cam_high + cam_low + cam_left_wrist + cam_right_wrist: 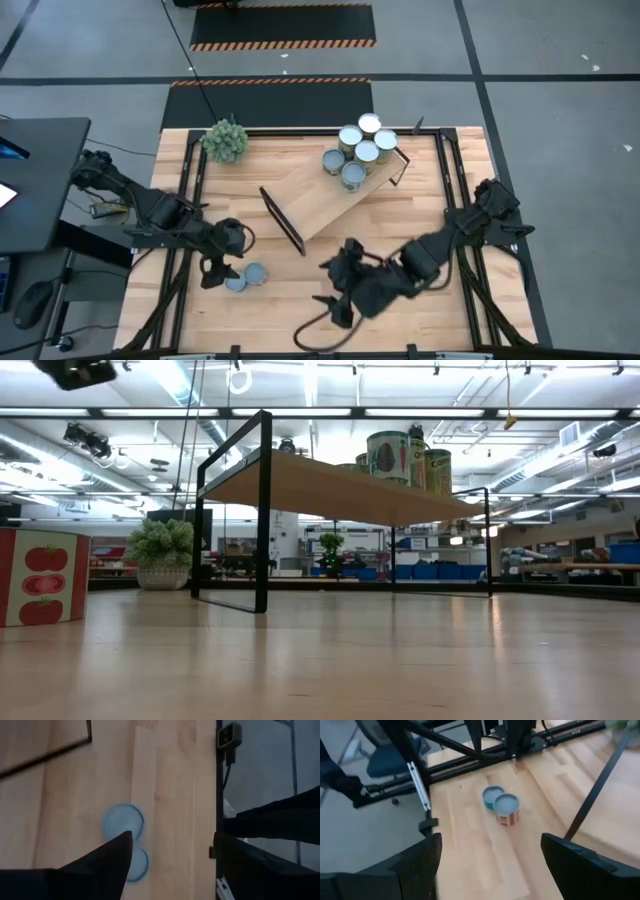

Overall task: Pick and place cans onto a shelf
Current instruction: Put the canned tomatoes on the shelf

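Observation:
The shelf (pixel 330 195) is a light wood board that stands slantwise mid-table on black end frames (pixel 262 510). Several cans (pixel 360 150) stand upright on its far right end (pixel 400 457). Two more cans with blue-grey tops (pixel 245 278) stand side by side on the table at the near left (pixel 123 821) (pixel 502 805); one shows a tomato label (pixel 40 575). My left gripper (pixel 215 272) (pixel 170 845) hovers open just above and left of these two. My right gripper (pixel 333 285) (pixel 490 842) is open in the near middle, facing the pair from the right.
A spiky green plant ball (pixel 225 140) sits at the far left corner of the table (pixel 420 240). Black frame rails run along the table's left and right edges (pixel 185 200). Bare wood lies between the two cans and my right gripper.

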Tool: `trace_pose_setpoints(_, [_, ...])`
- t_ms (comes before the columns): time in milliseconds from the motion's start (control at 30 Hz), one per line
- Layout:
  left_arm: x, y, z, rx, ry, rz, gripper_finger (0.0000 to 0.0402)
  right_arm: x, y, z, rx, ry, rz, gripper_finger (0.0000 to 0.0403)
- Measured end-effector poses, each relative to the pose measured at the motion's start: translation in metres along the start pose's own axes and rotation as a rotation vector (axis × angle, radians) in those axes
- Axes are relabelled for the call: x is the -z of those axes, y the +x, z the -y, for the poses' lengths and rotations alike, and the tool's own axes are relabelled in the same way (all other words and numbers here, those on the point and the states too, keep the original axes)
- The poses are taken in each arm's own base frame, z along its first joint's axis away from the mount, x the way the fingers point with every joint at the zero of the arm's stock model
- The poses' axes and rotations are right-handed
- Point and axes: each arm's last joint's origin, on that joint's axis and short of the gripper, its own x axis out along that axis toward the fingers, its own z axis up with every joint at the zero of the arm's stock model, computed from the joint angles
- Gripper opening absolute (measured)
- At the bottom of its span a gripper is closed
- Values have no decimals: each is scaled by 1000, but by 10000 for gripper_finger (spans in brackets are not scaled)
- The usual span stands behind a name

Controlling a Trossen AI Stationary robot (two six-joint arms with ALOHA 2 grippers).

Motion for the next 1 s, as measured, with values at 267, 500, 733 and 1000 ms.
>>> trace_pose_setpoints(267, [20, 25, 23, -83, 55, -102, 283, 38, 3, -30, 23, 49, 6, 348])
trace_pose_setpoints(500, [32, 58, 30, -329, 156, -116, 284, 47, 11, -37, 62, 86, 47, 348])
trace_pose_setpoints(733, [40, 95, 25, -420, 127, -224, 316, 42, 19, -31, 84, 76, 61, 348])
trace_pose_setpoints(1000, [54, 122, 10, -390, 70, -262, 358, 35, 23, -28, 75, 56, 84, 348])
